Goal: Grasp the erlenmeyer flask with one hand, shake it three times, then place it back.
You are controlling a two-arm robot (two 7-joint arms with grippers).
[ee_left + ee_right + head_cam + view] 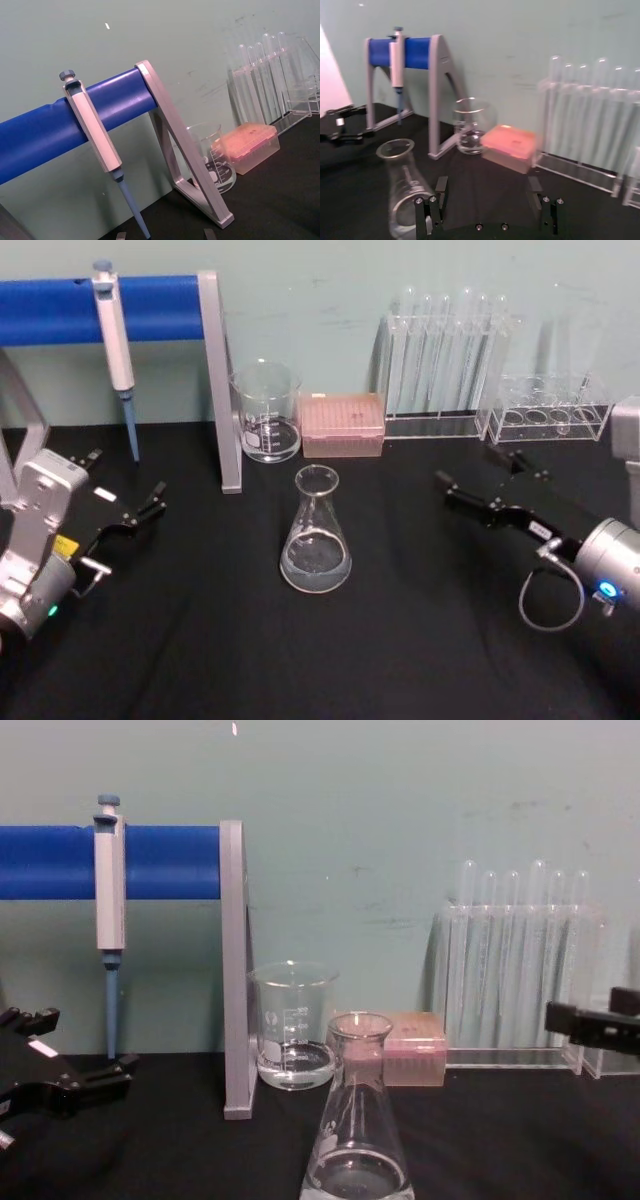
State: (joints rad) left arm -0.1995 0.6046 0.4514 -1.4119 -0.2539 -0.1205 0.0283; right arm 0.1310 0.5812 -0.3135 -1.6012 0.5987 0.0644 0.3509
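A black cloth-covered table [400,640] spreads under everything, against a pale green wall. At its back left stands a pipette stand [215,380] with a blue horizontal bar and silver-grey metal legs. At the back right is a clear plastic rack of tall glass test tubes [450,350], and just beside it, further right, a low clear plastic rack [550,410].

The robot's right gripper [465,465], black with a small white label on a silver-grey cylindrical wrist lit blue, reaches in from the right side of the table. Its two fingers [441,189] are spread wide and hold nothing. The left gripper [155,500], also black, sits low over the left of the table near the stand, its fingers apart and empty.

The clear glass conical erlenmeyer flask [316,540] stands upright on the cloth in the middle of the table, between the two grippers and apart from both. It is in front of the beaker and the pink box. In the right wrist view the erlenmeyer flask [402,190] lies off to one side of the spread fingers, not between them.

A clear straight-sided glass beaker [266,412] with white markings stands just beside the stand's near leg. A pink box of pipette tips [343,425] sits beside it. A slim white and blue pipette [115,340] hangs upright on the blue bar.
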